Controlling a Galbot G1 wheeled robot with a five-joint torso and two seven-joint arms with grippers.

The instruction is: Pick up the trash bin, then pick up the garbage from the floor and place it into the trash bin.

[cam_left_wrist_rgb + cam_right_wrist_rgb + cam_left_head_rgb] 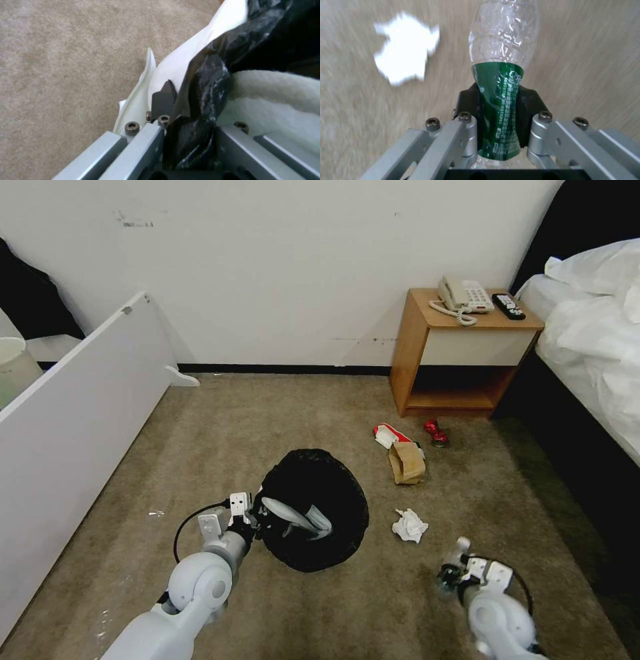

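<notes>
Clear plastic bottle sits clamped in our right gripper; the trash bin, its rim pinched by our left gripper, lies to its left.

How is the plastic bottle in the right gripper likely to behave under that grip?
The plastic bottle looks clear and empty, so probably light. Its thin wall seems pinched in where the right gripper closes on the green label, so it likely crumples rather than holding firm. The glossy label may let it slip.
</notes>
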